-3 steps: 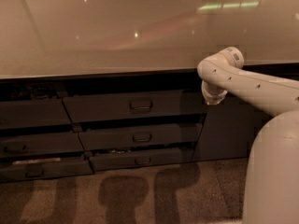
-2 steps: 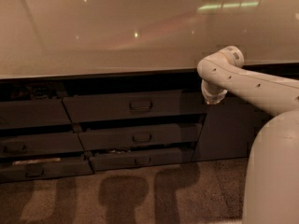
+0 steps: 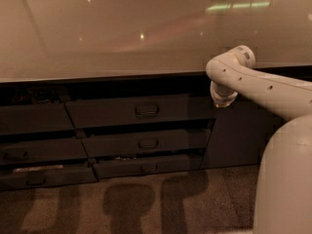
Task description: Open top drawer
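Top drawer (image 3: 105,112): flat dark grey front, small loop handle (image 3: 146,109), inside hidden; my gripper (image 3: 223,99) sits just right of it, can't tell its state

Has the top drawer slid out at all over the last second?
No. The top drawer keeps its place beneath the counter edge; the gripper shows just to its right.

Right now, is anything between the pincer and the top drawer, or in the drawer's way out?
Nothing visible blocks it. The top drawer shows its handle uncovered, with only shadows on the floor in front. The pincer itself is in view; the arm bends just right of the drawer, below the counter edge.
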Tool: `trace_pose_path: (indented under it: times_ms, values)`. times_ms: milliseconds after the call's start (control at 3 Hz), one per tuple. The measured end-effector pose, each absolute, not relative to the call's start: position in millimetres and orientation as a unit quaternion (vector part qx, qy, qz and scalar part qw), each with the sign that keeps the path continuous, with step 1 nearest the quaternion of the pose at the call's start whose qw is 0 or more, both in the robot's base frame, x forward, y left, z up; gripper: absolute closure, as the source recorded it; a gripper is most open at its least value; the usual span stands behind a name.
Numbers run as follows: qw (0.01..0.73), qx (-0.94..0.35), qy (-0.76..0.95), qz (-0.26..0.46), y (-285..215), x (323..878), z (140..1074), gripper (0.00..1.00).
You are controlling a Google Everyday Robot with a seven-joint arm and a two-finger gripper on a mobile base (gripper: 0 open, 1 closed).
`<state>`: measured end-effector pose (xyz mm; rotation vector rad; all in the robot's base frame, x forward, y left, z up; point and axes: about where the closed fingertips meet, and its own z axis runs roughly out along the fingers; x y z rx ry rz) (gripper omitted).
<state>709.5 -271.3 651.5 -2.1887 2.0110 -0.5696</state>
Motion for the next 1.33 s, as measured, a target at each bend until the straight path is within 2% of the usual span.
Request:
trace_pose_path:
  times_ms: [1333]
  values:
    - [0.057,-0.722,0.663,-0.188,-271.6,712.1,663.2,1.00]
